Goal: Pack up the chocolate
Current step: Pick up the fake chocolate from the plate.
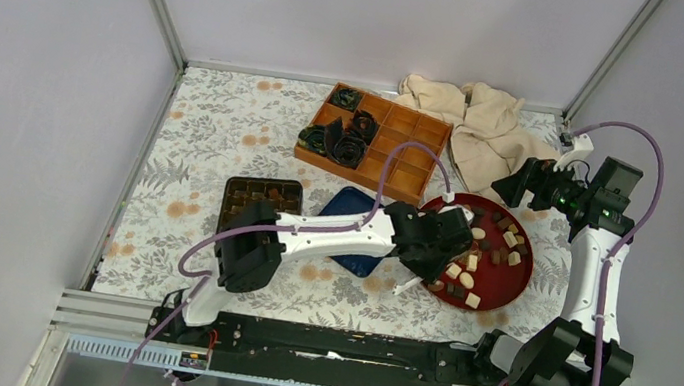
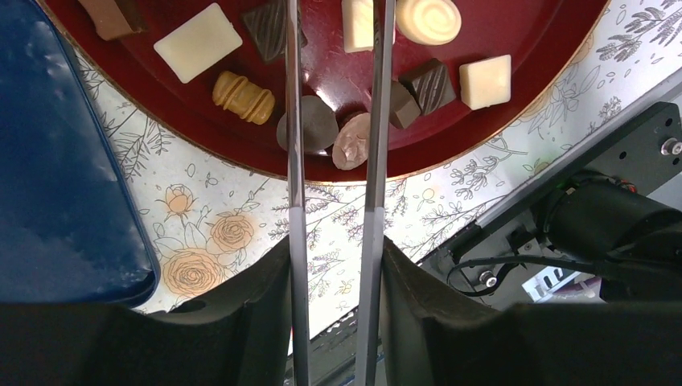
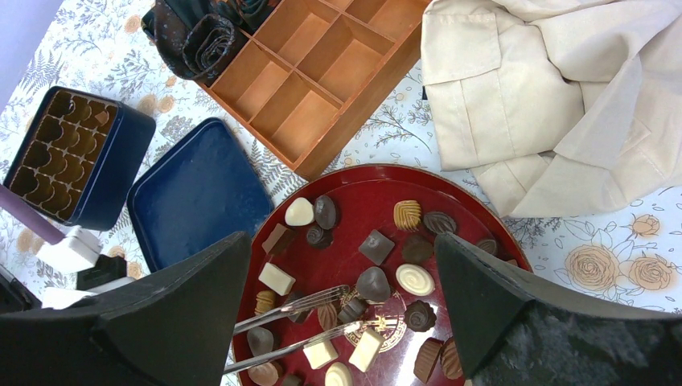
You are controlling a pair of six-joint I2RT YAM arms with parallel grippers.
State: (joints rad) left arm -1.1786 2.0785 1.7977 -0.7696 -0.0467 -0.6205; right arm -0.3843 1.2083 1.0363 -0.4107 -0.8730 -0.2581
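On the red plate (image 3: 366,197) most of the chocolate (image 3: 414,279) sits loose, well apart from the blue tin (image 3: 76,157) it's meant for; the left gripper (image 3: 366,305) has its jaws partly open, straddling a mid-brown piece (image 2: 351,141) (lined up to pinch, I'd guess; nothing held). The right gripper (image 1: 512,189) hangs wide and empty near the far rim, probably to give room.

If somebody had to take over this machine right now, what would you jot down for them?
Left end effector: part open over the red plate, nothing visibly gripped.
Right end effector: wide open, empty, above the plate.
Chocolate: mostly loose on the plate.
Done: at least one piece packed; blue tin stands open, most of its slots look empty.
To do: pick the pieces up and pack them.
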